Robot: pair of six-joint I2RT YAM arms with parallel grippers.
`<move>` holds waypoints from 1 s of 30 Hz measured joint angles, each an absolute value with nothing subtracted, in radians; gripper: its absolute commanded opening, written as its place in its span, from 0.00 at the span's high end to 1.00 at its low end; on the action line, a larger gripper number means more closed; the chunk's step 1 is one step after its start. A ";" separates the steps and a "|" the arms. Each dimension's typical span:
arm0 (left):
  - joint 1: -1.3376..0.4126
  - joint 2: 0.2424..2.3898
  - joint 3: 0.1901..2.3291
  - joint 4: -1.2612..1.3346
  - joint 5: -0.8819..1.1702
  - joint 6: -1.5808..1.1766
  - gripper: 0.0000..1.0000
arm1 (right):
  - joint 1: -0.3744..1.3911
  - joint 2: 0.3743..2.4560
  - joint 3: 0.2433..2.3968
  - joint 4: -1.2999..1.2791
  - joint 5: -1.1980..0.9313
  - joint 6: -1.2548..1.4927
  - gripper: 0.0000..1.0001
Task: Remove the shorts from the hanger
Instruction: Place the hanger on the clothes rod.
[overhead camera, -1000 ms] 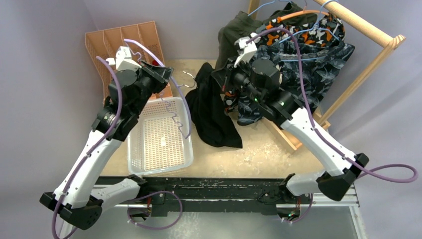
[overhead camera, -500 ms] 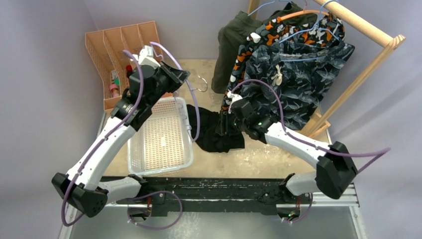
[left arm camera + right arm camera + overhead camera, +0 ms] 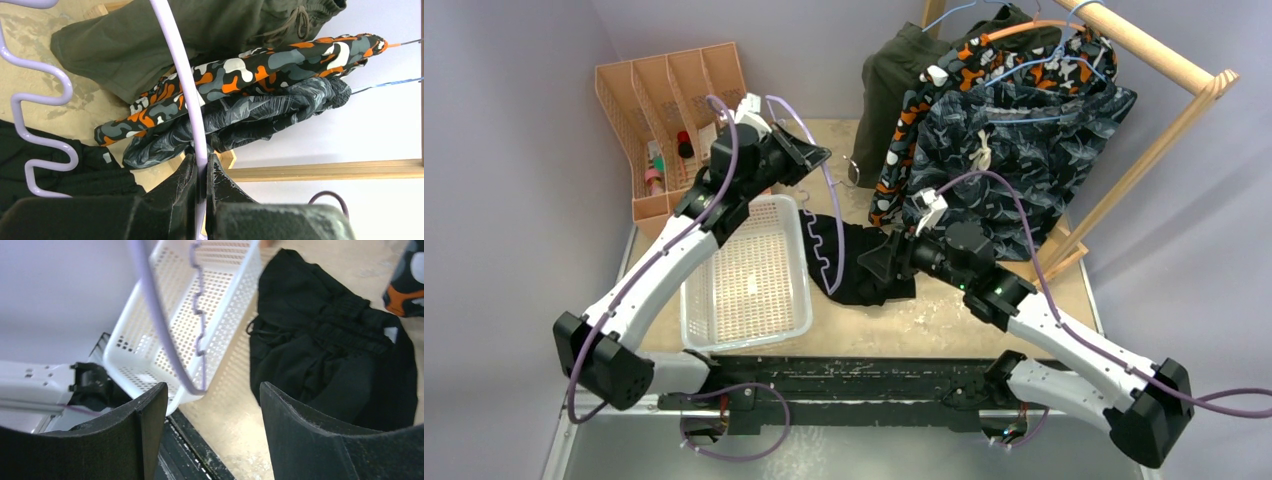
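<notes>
The black shorts (image 3: 849, 272) lie crumpled on the table, right of the basket, and also show in the right wrist view (image 3: 330, 350). My left gripper (image 3: 200, 167) is shut on the arm of a bare lilac hanger (image 3: 186, 75), which it holds above the table (image 3: 822, 235). My right gripper (image 3: 212, 395) hovers open well above the black shorts, with nothing between its fingers. Olive green shorts (image 3: 889, 75), orange camouflage shorts (image 3: 921, 105) and blue-grey camouflage shorts (image 3: 1024, 150) hang on the rack.
A white perforated basket (image 3: 688, 300) sits left of the black shorts. An orange divided organizer (image 3: 659, 85) stands at the back left. The wooden rack (image 3: 1169, 62) and its base fill the back right.
My right gripper lowered the black shorts, then opened and let them go on the table. The left arm swung the bare hanger to the right.
</notes>
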State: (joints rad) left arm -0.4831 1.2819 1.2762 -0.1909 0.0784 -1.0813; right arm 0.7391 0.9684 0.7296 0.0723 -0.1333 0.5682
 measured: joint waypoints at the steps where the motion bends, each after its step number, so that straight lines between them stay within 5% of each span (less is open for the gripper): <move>1: -0.479 1.303 1.291 -0.193 0.091 -1.082 1.00 | 0.739 0.947 0.709 0.099 -0.159 0.566 0.31; 21: -0.380 1.389 1.279 0.088 0.410 -1.316 1.00 | 0.739 0.954 0.674 0.247 -0.329 0.530 0.44; 27: -0.360 1.392 1.279 0.152 0.461 -1.374 1.00 | 0.739 0.963 0.674 0.278 -0.389 0.521 0.52; 30: -0.360 1.393 1.278 0.182 0.490 -1.396 1.00 | 0.739 0.964 0.674 0.318 -0.421 0.524 0.65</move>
State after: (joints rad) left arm -0.3603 1.3933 1.2781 0.1822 0.4896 -1.3956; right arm 0.7391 0.9642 0.6739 0.3176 -0.4210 0.5240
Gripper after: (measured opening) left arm 0.043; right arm 0.469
